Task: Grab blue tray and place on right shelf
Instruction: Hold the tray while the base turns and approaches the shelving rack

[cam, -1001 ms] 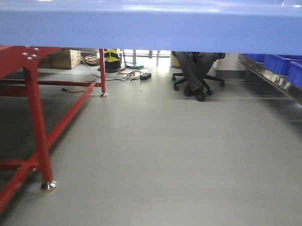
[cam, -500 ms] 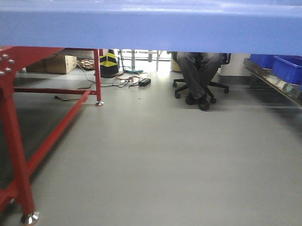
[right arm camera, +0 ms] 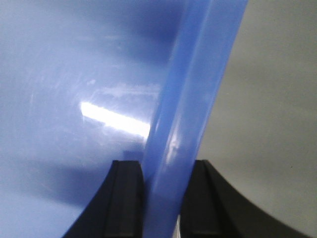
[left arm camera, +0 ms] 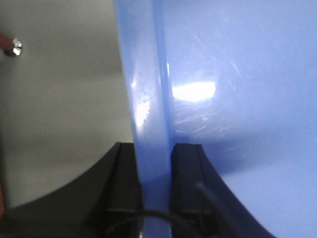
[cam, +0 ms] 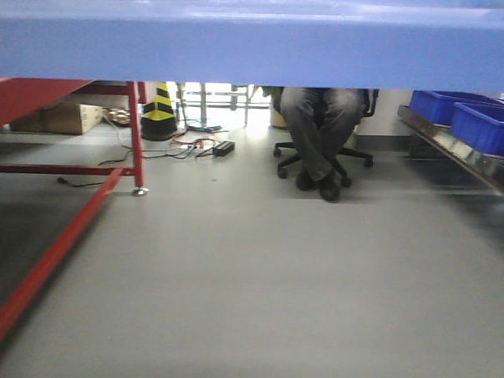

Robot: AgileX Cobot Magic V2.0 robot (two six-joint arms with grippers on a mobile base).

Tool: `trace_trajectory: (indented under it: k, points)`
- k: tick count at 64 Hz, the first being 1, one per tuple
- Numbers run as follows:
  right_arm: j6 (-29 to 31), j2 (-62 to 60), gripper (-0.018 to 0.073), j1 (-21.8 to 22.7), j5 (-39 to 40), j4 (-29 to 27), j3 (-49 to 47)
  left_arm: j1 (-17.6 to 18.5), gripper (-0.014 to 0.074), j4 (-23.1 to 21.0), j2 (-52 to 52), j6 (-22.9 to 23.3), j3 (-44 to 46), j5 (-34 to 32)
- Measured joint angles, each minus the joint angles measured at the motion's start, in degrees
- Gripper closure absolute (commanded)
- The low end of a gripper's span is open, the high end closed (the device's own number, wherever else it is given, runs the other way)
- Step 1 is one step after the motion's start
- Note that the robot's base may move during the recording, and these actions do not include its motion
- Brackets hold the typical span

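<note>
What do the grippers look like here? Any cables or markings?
The left gripper and right gripper are matte black: blocky, square-ended fingers on a base that flares out in a curve. A dark cable shows at the left one's base. No markings visible; the arms are out of view.

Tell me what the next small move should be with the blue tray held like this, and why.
Probably turn slightly right, holding the blue tray level. The left gripper and right gripper each clamp its rim, bare floor shows beneath, and the right shelf, carrying blue bins, lies at the front view's right edge, not yet ahead.
</note>
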State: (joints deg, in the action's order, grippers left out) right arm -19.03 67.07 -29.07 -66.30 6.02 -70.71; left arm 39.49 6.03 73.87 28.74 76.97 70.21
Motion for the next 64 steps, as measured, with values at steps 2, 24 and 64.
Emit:
trace_trajectory:
  k: [2,24,64]
  points:
    - [0.0,0.0,0.0494,0.0,0.0,0.0,0.0,0.0,0.0645,0.0,0.0,0.0,0.0,0.0]
    - [0.0,0.0,0.0494,0.0,0.0,0.0,0.0,0.0,0.0645,-0.11,0.0,0.0,0.0,0.04]
    - [0.0,0.0,0.0494,0.0,0.0,0.0,0.0,0.0,0.0645,-0.11,0.0,0.0,0.0,0.04]
